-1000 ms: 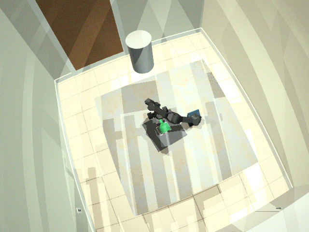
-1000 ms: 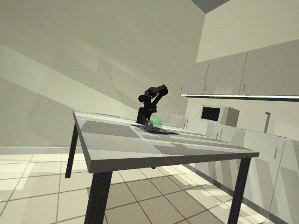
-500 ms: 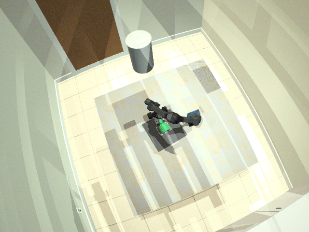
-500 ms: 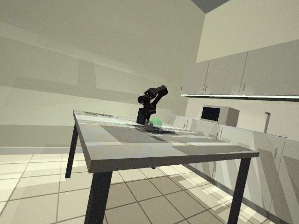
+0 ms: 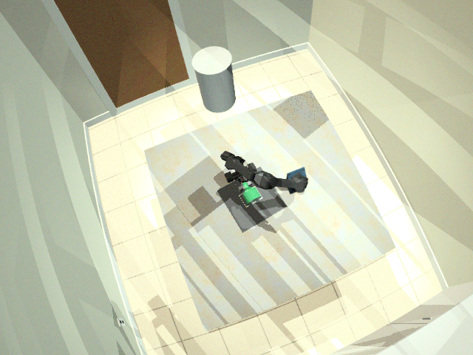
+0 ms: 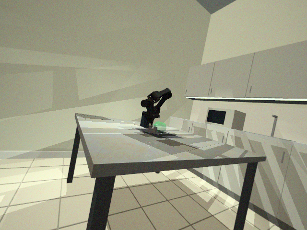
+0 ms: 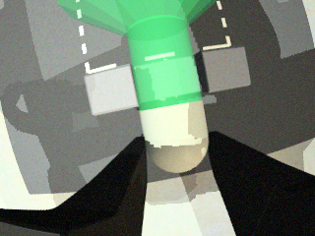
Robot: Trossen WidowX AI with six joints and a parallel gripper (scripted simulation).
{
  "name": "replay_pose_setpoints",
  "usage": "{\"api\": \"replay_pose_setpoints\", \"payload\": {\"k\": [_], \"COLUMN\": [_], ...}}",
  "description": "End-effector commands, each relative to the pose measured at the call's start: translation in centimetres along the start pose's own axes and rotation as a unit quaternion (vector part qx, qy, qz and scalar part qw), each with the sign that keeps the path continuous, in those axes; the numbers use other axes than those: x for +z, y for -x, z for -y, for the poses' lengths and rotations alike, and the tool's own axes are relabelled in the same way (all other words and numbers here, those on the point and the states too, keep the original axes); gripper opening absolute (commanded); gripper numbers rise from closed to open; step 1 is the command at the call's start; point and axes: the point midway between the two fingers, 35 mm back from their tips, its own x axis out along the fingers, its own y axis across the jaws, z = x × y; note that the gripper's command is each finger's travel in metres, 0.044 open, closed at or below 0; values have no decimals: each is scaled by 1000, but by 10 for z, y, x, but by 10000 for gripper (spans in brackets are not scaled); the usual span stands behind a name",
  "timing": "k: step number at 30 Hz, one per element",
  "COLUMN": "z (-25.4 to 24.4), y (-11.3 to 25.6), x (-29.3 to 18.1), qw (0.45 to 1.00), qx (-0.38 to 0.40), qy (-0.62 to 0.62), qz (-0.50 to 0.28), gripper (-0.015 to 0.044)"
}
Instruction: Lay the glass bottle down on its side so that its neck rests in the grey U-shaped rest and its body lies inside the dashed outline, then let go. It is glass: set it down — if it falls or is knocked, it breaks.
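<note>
Green bottle (image 5: pixel 251 194) (image 6: pixel 159 126) (image 7: pixel 164 74) seemingly lies sideways, neck toward the pincer (image 5: pixel 233 176) (image 6: pixel 150 124) (image 7: pixel 176 142).

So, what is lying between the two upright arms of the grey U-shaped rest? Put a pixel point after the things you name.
The green neck of the glass bottle (image 5: pixel 250 194) (image 6: pixel 159 126) (image 7: pixel 167 81) lies between the arms of the rest (image 7: pixel 110 89); the wrist view shows this.

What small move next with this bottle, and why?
Probably ease the black gripper slightly down before opening: it is shut on the pale stopper end of the green glass bottle, whose neck lies between the grey rest's uprights, but no view settles whether the neck bears on the rest.
</note>
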Motion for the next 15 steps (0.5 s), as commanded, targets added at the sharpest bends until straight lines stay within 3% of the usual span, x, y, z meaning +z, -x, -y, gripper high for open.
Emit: {"api": "replay_pose_setpoints", "payload": {"k": [1, 15], "z": [3, 3], "y": [-2, -4], "x": [0, 0], "qw": [1000, 1000], "qx": [-1, 1], "qy": [0, 2], "qz": [0, -1], "gripper": [122, 122]}}
